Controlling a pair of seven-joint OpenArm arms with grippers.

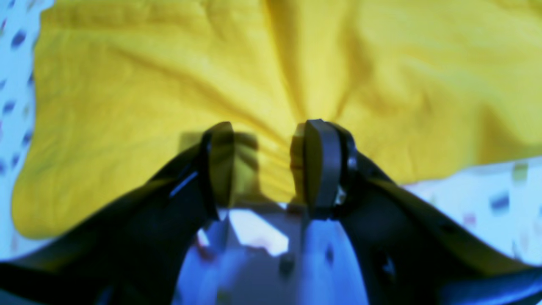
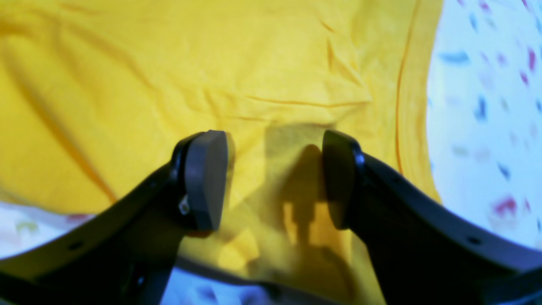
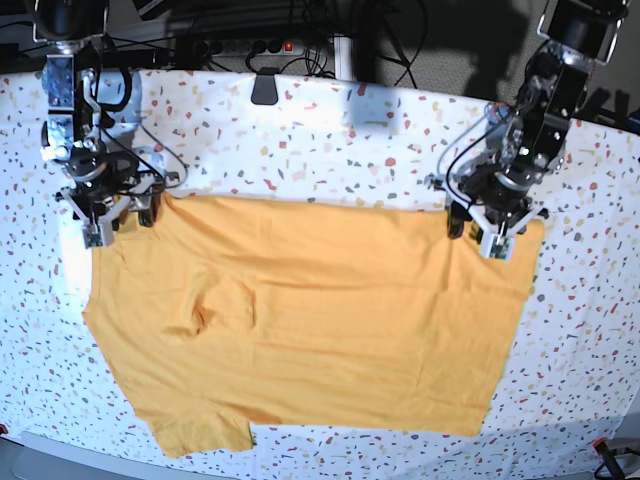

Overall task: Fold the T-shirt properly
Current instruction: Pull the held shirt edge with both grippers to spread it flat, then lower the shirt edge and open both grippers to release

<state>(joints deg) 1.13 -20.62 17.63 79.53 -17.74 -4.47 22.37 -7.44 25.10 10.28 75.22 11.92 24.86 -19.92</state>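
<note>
The T-shirt (image 3: 310, 320) lies spread on the tablecloth (image 3: 330, 150). The left gripper (image 1: 262, 167), at two o'clock, straddles its far edge; the right gripper (image 2: 273, 178), at ten, straddles it wide open. Both must close next, likely.

The plain orange-yellow short-sleeved cotton T-shirt (image 3: 310, 320) lies spread flat and lightly wrinkled, with soft creases fanning out from its far edge. That edge runs between the left hand (image 3: 482, 236) and the right hand (image 3: 118, 225), each over one far corner; one sleeve juts out at the near edge.
</note>
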